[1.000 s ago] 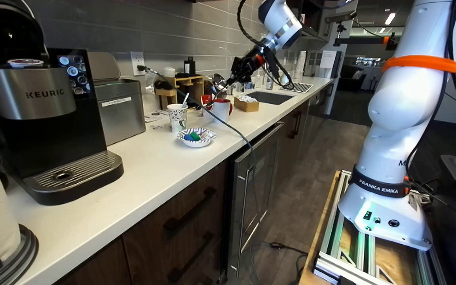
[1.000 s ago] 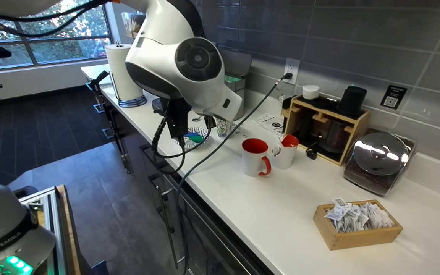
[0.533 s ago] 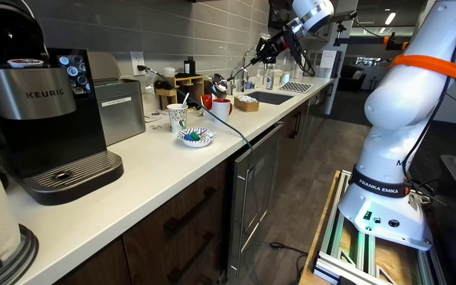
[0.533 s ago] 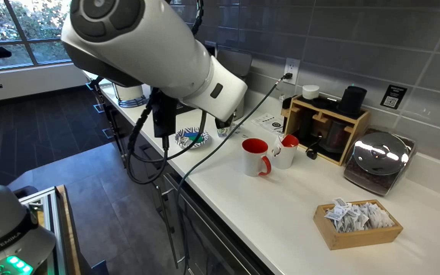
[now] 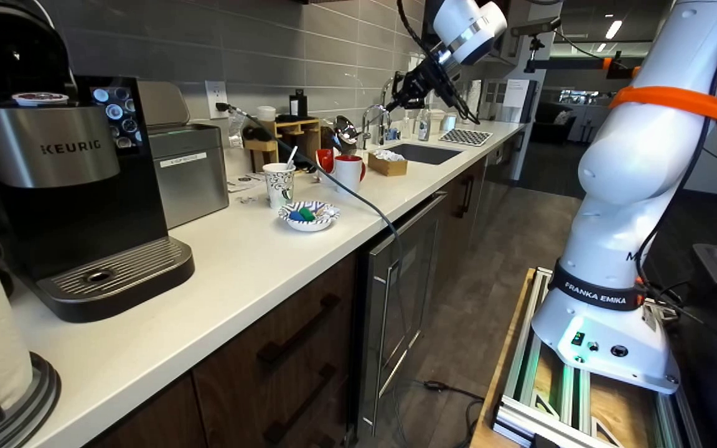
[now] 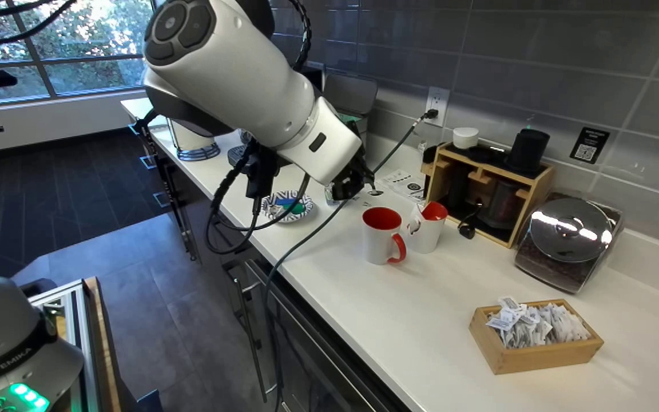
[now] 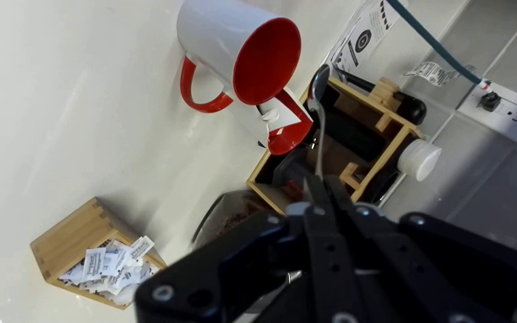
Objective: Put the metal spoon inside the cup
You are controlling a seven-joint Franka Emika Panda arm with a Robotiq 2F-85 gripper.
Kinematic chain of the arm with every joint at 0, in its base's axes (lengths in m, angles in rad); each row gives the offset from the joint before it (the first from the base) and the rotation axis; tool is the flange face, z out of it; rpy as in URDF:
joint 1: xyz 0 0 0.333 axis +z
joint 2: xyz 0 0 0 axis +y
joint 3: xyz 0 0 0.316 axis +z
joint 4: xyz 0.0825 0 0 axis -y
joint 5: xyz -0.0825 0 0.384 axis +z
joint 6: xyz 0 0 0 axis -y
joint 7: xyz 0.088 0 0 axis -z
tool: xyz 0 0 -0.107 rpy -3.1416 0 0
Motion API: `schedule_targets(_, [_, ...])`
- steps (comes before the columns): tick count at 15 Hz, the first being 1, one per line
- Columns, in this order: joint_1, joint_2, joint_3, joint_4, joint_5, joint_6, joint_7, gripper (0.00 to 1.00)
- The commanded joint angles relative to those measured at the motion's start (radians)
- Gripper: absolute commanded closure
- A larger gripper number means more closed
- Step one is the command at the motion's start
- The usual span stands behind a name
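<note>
Evidently the white countertop (image 6: 421, 326) carries the scene, the Panda arm (image 6: 261, 86) reaching over it. The Robotiq gripper (image 7: 323, 181) angles downward, its jaws all but together. A wooden packet box (image 6: 547, 359) sits well apart from the front red-lined mug (image 6: 376, 245); just beside that stands the rear red-lined mug (image 6: 428, 236), with a patterned paper cup (image 5: 280, 188) near both. Smallest is the metal spoon (image 7: 317, 98), clamped by its handle in those jaws, in midair and in no cup. This looks like the carrying step, though which cup is meant I cannot tell. The next move likely calls for bringing the spoon over an opening, tipping it steeper, and lowering it past the rim before release.
</note>
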State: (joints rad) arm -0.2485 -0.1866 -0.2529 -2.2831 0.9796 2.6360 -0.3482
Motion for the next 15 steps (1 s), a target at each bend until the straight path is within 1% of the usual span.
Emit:
schedule_targets(1, [0.025, 0.049, 0.015, -0.004, -0.026, 0.068, 0.098, 0.99])
schedule_targets(2, [0.014, 0.062, 0.030, -0.005, -0.033, 0.075, 0.115, 0.99])
schedule_targets(4, [0.011, 0.083, 0.037, -0.006, -0.056, 0.090, 0.158, 0.99])
schedule_targets(9, [0.018, 0.128, 0.051, -0.001, -0.127, 0.133, 0.250, 0.99])
schedule_targets(10, [0.019, 0.135, 0.055, 0.001, -0.150, 0.139, 0.272, 0.99])
schedule_targets(15, [0.037, 0.166, 0.058, 0.020, -0.332, 0.139, 0.418, 0.99])
